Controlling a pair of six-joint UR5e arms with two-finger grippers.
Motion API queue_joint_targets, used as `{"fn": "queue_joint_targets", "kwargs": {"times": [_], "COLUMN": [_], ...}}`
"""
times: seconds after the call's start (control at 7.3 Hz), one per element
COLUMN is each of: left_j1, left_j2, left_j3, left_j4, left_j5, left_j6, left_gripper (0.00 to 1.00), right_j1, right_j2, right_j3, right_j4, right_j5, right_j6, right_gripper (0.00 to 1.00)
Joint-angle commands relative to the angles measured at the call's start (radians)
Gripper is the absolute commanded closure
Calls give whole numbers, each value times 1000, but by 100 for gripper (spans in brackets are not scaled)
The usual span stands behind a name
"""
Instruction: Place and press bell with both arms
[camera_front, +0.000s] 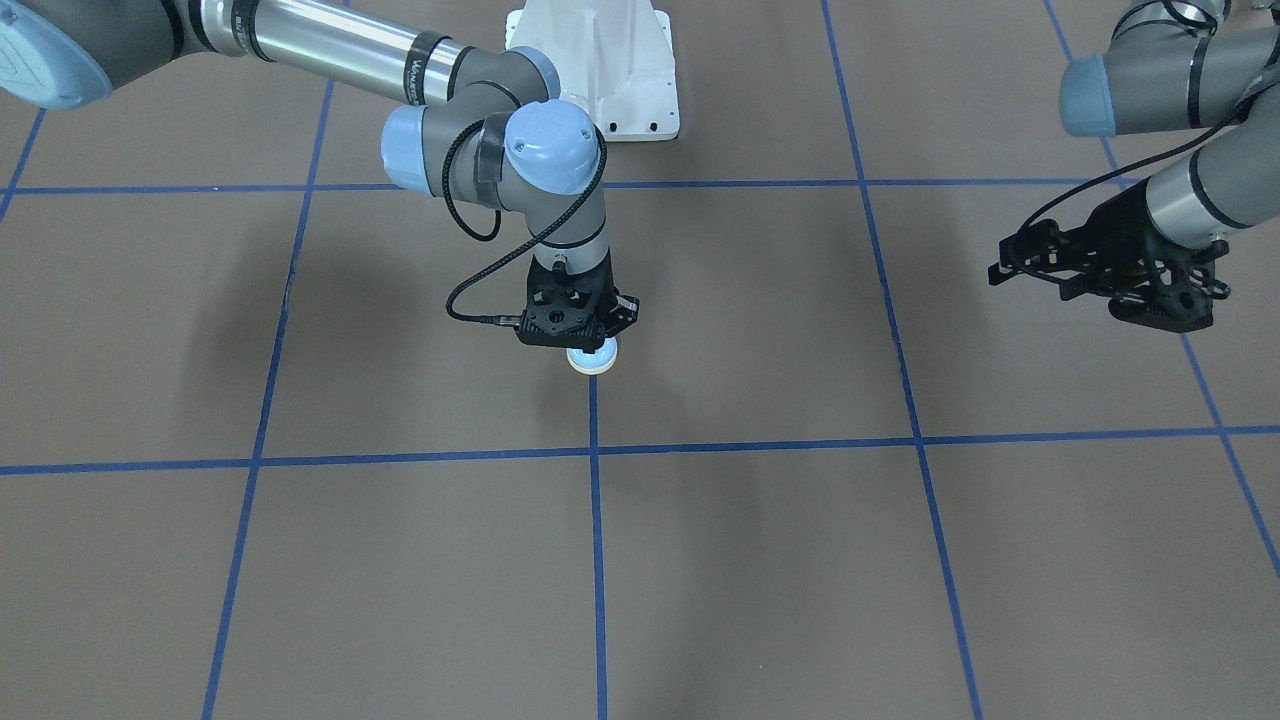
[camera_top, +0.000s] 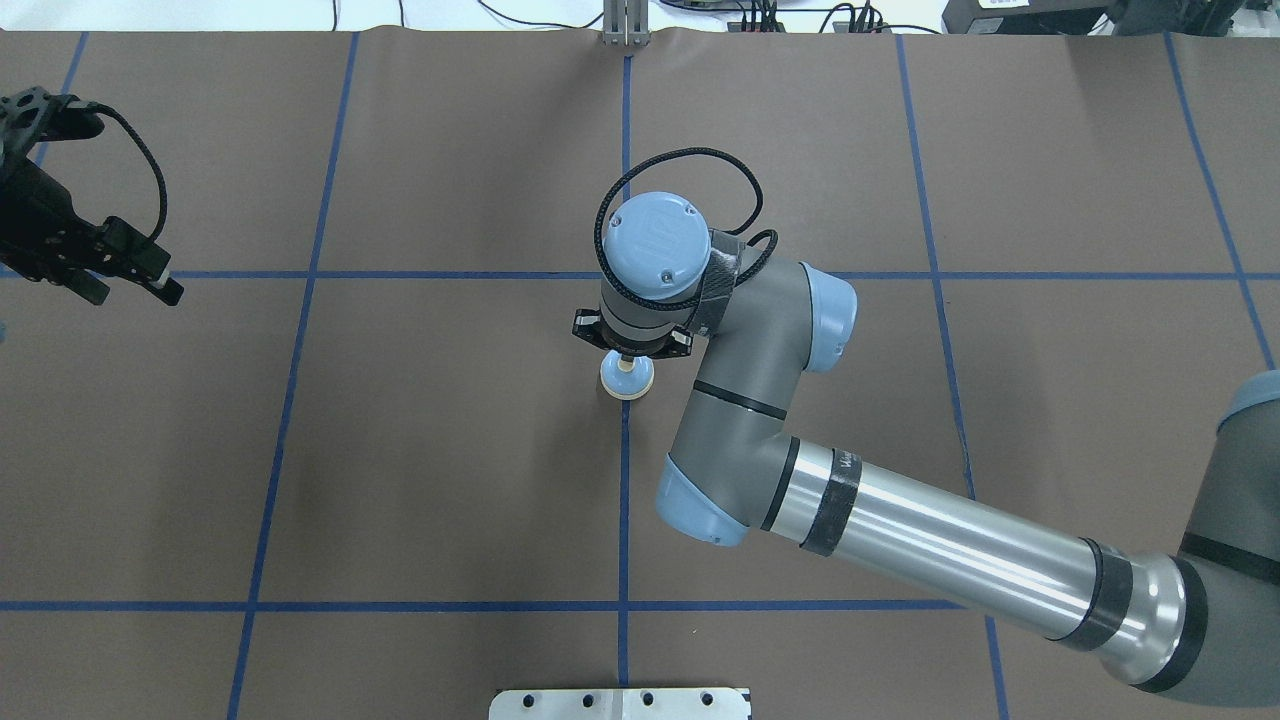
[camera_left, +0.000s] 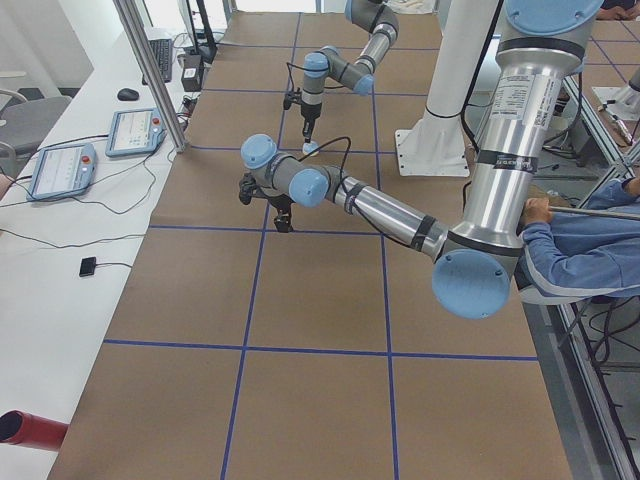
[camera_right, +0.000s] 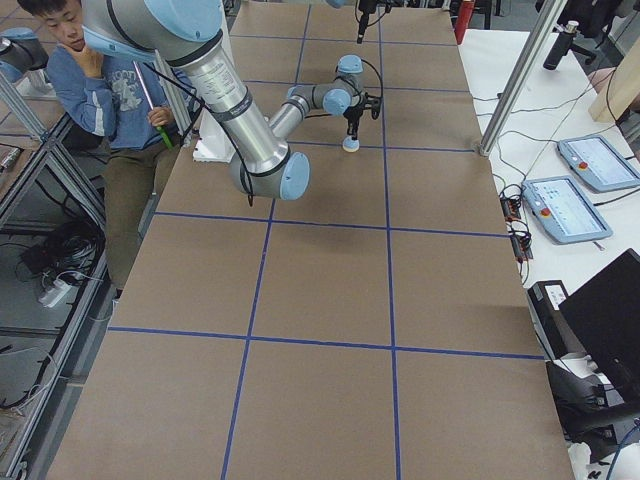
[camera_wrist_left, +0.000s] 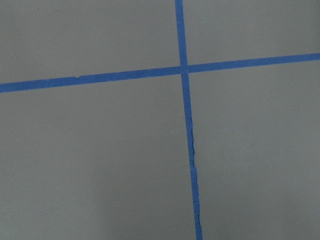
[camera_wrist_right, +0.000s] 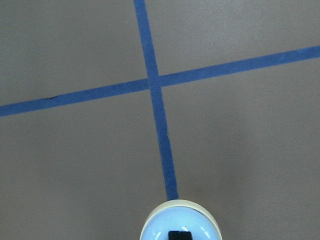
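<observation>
The bell (camera_top: 627, 380), light blue with a cream button and cream base rim, stands on the brown table on a blue tape line. It also shows in the front view (camera_front: 591, 361) and at the bottom edge of the right wrist view (camera_wrist_right: 180, 225). My right gripper (camera_top: 627, 358) points straight down over it, jaws shut, with the black tip on the button. In the front view the right gripper (camera_front: 585, 342) hides the bell's crown. My left gripper (camera_top: 135, 292) hangs open and empty far off at the table's left side, also seen in the front view (camera_front: 1002, 260).
Blue tape lines (camera_top: 624, 500) divide the table into squares. The white bolted pedestal (camera_front: 610, 70) stands at the robot's side of the table. The left wrist view shows only a tape crossing (camera_wrist_left: 183, 68). A person (camera_right: 110, 90) sits beside the table.
</observation>
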Motion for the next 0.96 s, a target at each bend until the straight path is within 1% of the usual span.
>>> {"fn": "queue_joint_targets", "kwargs": {"times": [0.0, 0.27, 0.41, 0.68, 0.82], "left_j1": [2, 3, 2, -12, -48], "left_j2": [1, 1, 0, 1, 18], "left_j3": [0, 0, 0, -1, -6], "left_j4": [0, 0, 0, 0, -3], "left_j5": [0, 0, 0, 2, 3], "left_j6": [-2, -6, -6, 0, 3], "left_gripper": [1, 1, 1, 1, 1], "right_j1": [44, 61, 78, 150, 196], "right_j2": [22, 7, -38, -237, -340], "right_j3": [6, 20, 72, 283, 371], "right_j4": [-4, -4, -5, -9, -9], "right_j5": [104, 140, 149, 198, 200], "right_j6": [-2, -4, -4, -94, -173], "right_gripper": [100, 100, 100, 100, 100]}}
